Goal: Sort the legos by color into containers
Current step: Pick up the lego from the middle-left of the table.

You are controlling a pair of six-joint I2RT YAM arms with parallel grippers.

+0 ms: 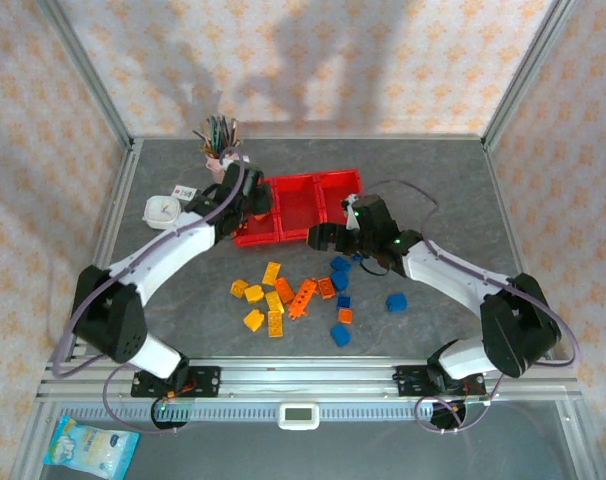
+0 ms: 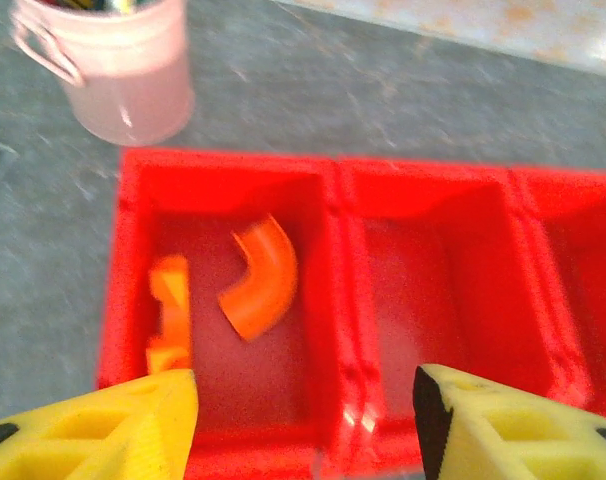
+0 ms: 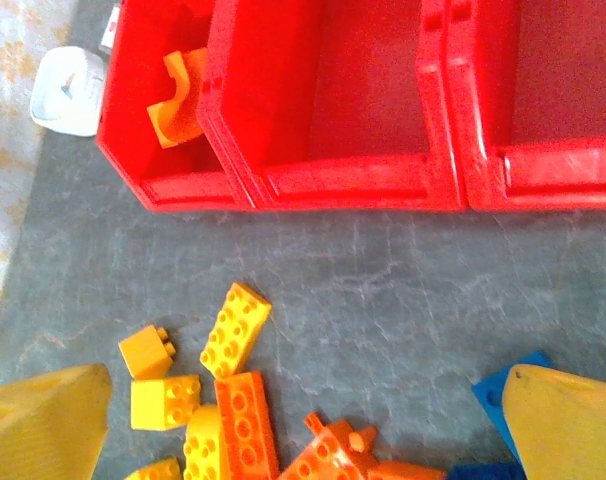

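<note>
We are judging an orange drop-off finishing: left gripper [image 2: 303,400], fingers released, hovering over the left container [image 2: 128,250]; the right gripper [image 3: 303,400], fingers spread empty, is needing a brick [image 3: 238,328] off the bench [image 3: 383,280].

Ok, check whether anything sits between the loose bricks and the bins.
Nothing on the table: a bare stretch lies between the bricks and the bins. The left pincer hangs over the bins' left end, though.
</note>
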